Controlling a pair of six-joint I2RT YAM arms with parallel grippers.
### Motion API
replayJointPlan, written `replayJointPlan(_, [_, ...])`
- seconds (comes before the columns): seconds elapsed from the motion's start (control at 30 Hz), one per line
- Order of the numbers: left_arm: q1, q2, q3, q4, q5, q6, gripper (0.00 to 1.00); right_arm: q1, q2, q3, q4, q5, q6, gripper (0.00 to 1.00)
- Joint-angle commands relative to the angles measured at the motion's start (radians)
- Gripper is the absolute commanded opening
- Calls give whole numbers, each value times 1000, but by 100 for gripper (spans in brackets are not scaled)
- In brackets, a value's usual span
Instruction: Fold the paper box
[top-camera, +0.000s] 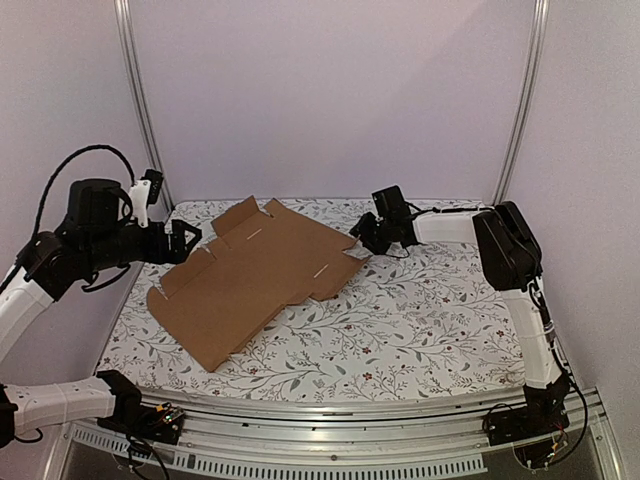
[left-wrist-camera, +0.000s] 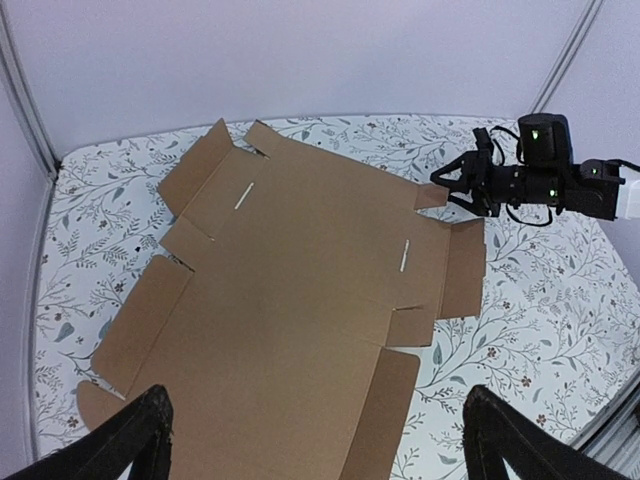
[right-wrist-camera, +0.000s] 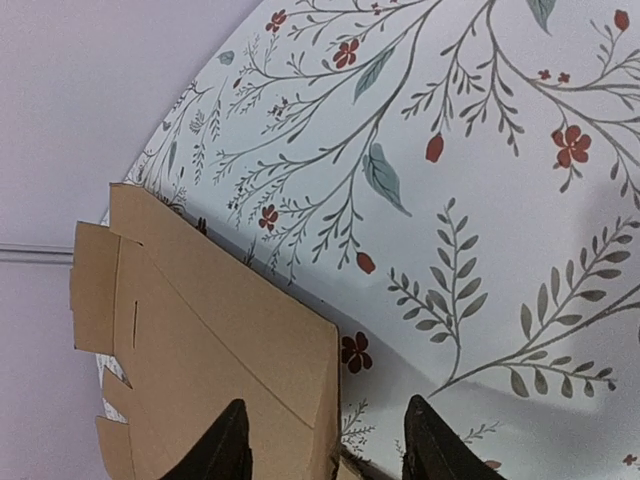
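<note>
The paper box (top-camera: 260, 275) is a brown cardboard die-cut sheet lying unfolded on the floral table, left of the middle. My left gripper (top-camera: 192, 240) hovers open above the sheet's far left edge. In the left wrist view the sheet (left-wrist-camera: 300, 290) fills the space below the gripper (left-wrist-camera: 320, 445), whose spread fingers (left-wrist-camera: 140, 440) hold nothing. My right gripper (top-camera: 358, 237) is low at the sheet's right corner flap. In the right wrist view it (right-wrist-camera: 325, 450) is open, and the flap's edge (right-wrist-camera: 300, 350) lies between its fingers. It also shows in the left wrist view (left-wrist-camera: 447, 187).
The table (top-camera: 430, 320) has a floral cloth. White walls and two aluminium posts (top-camera: 140, 110) (top-camera: 520, 110) close the back. A metal rail (top-camera: 380, 410) runs along the near edge by the arm bases.
</note>
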Motion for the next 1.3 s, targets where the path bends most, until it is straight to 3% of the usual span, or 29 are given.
replayJointPlan(0.0, [23,8,-19,4,21,-1,99,-10,42,26,0,-23,14,37])
replayJointPlan(0.2, [35,15,-20,8,31,-3,100,-15,35,23,1,-46,-2,0])
replayJointPlan(0.5, [45,23,-22,13,41,-9,100,-15,-53,-28,6,-46,-51,0])
replayJointPlan(0.77, [46,12,-31,26,56,-9,100,-15,-262,-229,127,7,-127,0])
replayJointPlan(1.27, [46,-16,-68,119,158,-9,99,-15,-758,-671,356,-5,-475,0])
